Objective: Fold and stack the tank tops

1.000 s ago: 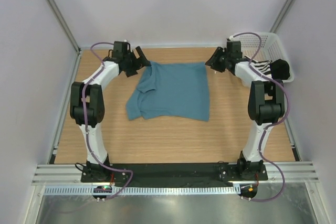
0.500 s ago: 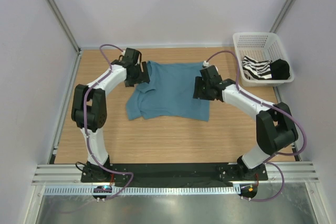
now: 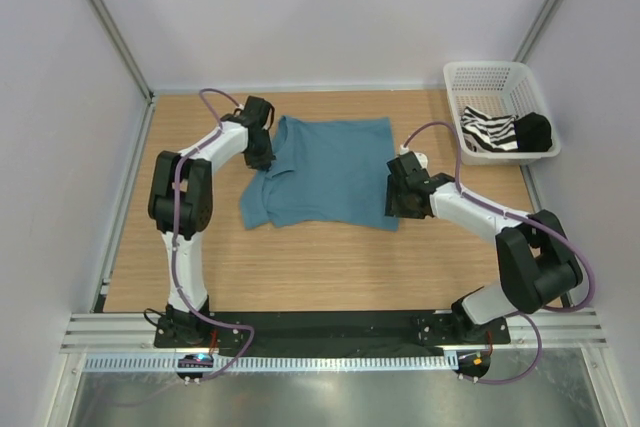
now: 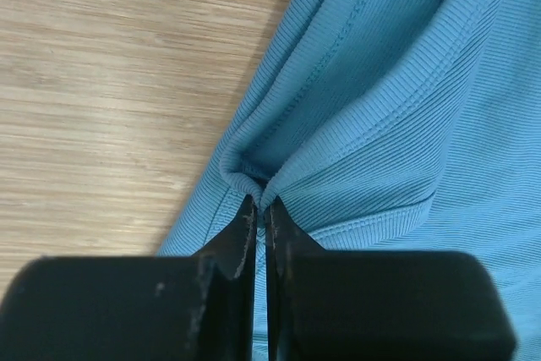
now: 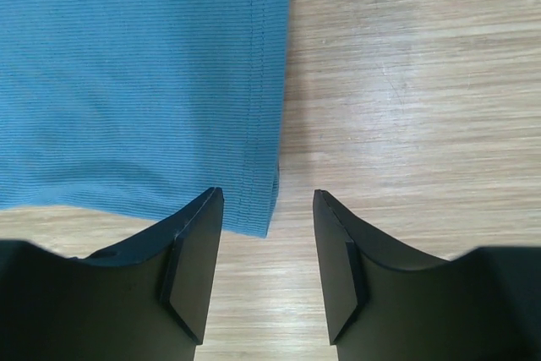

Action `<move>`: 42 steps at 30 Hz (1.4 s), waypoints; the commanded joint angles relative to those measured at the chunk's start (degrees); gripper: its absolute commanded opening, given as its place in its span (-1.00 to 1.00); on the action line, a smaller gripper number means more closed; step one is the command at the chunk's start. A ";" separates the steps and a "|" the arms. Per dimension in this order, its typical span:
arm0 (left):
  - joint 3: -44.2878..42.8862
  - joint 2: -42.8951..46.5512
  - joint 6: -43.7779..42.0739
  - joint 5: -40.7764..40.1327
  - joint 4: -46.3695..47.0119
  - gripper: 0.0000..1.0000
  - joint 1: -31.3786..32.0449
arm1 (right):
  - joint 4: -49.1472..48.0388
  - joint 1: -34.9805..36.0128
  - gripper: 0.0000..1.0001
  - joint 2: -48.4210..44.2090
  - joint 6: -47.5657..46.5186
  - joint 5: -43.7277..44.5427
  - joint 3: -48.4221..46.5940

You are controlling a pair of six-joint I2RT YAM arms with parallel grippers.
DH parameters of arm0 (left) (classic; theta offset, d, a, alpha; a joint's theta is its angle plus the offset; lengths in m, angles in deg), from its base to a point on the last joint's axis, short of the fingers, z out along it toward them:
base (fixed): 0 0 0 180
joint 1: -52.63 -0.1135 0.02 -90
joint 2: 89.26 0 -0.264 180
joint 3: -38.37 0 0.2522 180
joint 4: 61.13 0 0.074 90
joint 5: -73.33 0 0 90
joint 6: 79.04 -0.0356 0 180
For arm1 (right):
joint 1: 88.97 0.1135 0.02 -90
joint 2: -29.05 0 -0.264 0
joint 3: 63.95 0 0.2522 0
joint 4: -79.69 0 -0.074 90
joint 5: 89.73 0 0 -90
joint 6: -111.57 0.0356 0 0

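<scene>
Pinching a fold of teal tank top (image 4: pixel 397 107) tight in left gripper (image 4: pixel 261 203); poising right gripper (image 5: pixel 267 196) spread apart, hem corner between its fingertips.

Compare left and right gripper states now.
Left gripper is shut, pinching a fold of the teal tank top at its left edge; right gripper is open, pinching nothing. Left gripper bunches cloth up; right gripper straddles the flat right hem corner. Both sit low at that top.

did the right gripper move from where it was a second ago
Yes. The right gripper has come away from the white basket, toward the near side, and now sits open at the near right corner of the teal tank top.
</scene>
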 commanded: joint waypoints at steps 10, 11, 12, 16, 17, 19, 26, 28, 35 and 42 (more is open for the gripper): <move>-5.19 2.15 0.14 4.42 -0.25 -1.00 -5.70 | -3.58 1.31 0.00 -0.47 3.89 -3.51 4.36; -5.54 1.97 0.05 4.60 -0.25 -1.00 -6.22 | -3.93 1.31 -0.04 0.32 4.07 -3.59 4.71; -6.85 1.71 0.22 6.25 -0.43 -1.00 -6.66 | -4.28 1.31 -0.16 0.59 4.24 -3.42 4.89; -12.48 -1.35 -0.12 6.54 -2.45 -1.00 -9.04 | -3.85 1.31 -0.49 -0.02 4.86 -2.81 5.33; -13.79 -2.06 -0.13 6.19 -2.62 -1.00 -9.30 | -3.85 1.31 -0.53 -0.54 4.86 -2.63 5.77; -18.36 -5.12 -0.04 6.01 -3.15 -1.00 -10.36 | -2.88 1.31 -0.78 -2.04 5.65 -1.40 6.03; -34.43 -16.65 -1.00 6.53 -5.78 -1.00 -13.17 | -0.86 1.31 -0.97 -4.06 6.70 -0.26 5.86; -36.56 -18.58 -0.92 6.71 -7.54 -1.00 -14.22 | -0.59 1.31 -0.97 -4.33 6.79 -0.34 5.51; -36.48 -20.88 -0.57 7.76 -6.49 -0.98 -15.90 | 1.68 1.31 -0.97 -4.94 6.88 0.27 5.51; -27.89 -14.14 0.31 10.75 -2.20 0.36 -15.81 | 2.39 1.23 -0.95 -7.67 6.97 0.98 6.83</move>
